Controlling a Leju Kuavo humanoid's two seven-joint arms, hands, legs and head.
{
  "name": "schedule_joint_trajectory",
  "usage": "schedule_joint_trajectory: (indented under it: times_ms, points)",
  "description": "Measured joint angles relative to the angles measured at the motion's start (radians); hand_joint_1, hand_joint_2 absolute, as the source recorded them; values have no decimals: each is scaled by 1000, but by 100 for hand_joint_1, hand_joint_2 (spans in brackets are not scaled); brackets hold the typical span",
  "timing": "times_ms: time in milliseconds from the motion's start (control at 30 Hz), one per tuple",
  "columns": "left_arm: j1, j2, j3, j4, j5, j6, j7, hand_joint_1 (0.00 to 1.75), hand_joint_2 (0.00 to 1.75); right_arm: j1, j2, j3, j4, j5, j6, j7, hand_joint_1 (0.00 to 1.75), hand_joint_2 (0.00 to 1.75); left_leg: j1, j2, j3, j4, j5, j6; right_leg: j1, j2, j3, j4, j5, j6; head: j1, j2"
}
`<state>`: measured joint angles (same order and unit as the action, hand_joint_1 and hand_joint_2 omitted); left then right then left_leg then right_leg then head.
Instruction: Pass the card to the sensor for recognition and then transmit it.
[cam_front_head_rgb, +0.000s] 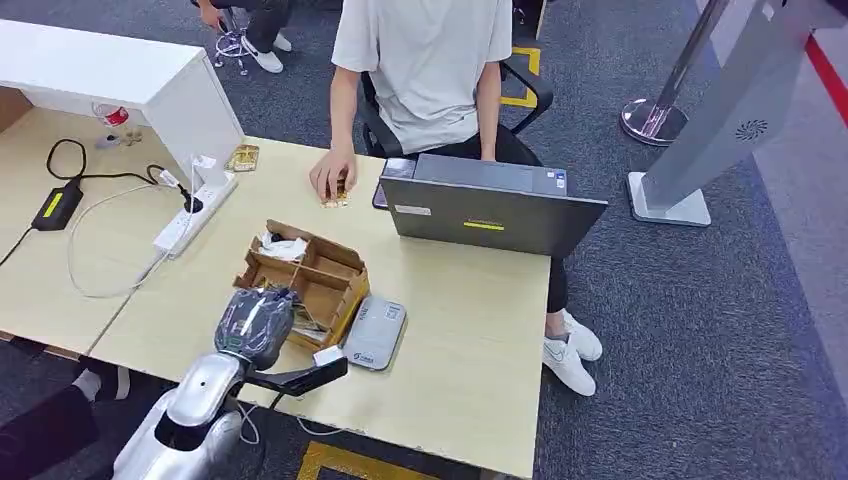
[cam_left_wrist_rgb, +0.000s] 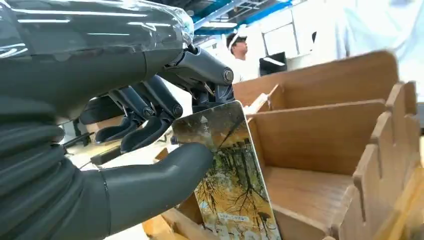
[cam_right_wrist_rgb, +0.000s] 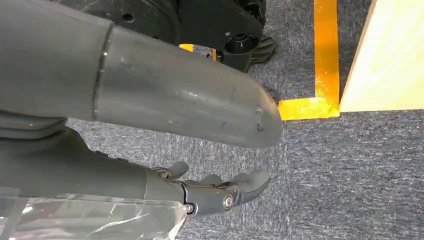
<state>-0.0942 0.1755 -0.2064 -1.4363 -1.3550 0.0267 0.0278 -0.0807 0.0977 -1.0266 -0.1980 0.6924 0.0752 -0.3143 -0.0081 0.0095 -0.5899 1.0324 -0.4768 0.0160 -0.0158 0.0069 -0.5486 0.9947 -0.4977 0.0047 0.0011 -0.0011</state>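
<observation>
Clearly thin, stiff and slick, the glossy plastic card printed with yellow autumn trees (cam_left_wrist_rgb: 231, 175) is best pinched by its upper edge. It stands in the brown cardboard organiser (cam_front_head_rgb: 306, 282) on the worktop (cam_front_head_rgb: 470, 330), the left robot hand (cam_left_wrist_rgb: 150, 150) pinching it; the right robot hand (cam_right_wrist_rgb: 200, 150) hangs spread.

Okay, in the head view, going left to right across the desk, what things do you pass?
Black power adapter → white power strip → cardboard organizer box with the left robot hand at its near side → grey sensor → laptop.
</observation>
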Motion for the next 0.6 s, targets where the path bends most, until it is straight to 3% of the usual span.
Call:
schedule_joint_trajectory:
  times_ms: [167, 300, 467, 600]
  points:
    - [-4, -8, 4, -47, 23, 40, -29, 175, 175, 1, 0, -7, 0, 0, 0, -3, 0, 0, 0, 0, 0, 0, 0, 0, 0, 0, 0, 0, 0, 0, 0, 0]
    - [-35, -18, 4, -146, 84, 35, -51, 175, 175, 2, 0, -15, 0, 0, 0, -12, 0, 0, 0, 0, 0, 0, 0, 0, 0, 0, -1, 0, 0, 0, 0, 0]
    - [-157, -24, 4, -241, 72, 11, -24, 175, 175, 3, 0, -16, 0, 19, 2, -13, 0, 0, 0, -2, 0, 0, 1, 0, 0, -1, 0, 0, 0, 0, 0, 0]
    - [-299, -24, 4, -245, 0, -7, 31, 175, 175, -2, 1, -15, 0, 44, 3, -11, 0, 0, 0, -3, 0, 0, 1, -1, 0, -2, 1, 0, 1, -1, 0, 0]
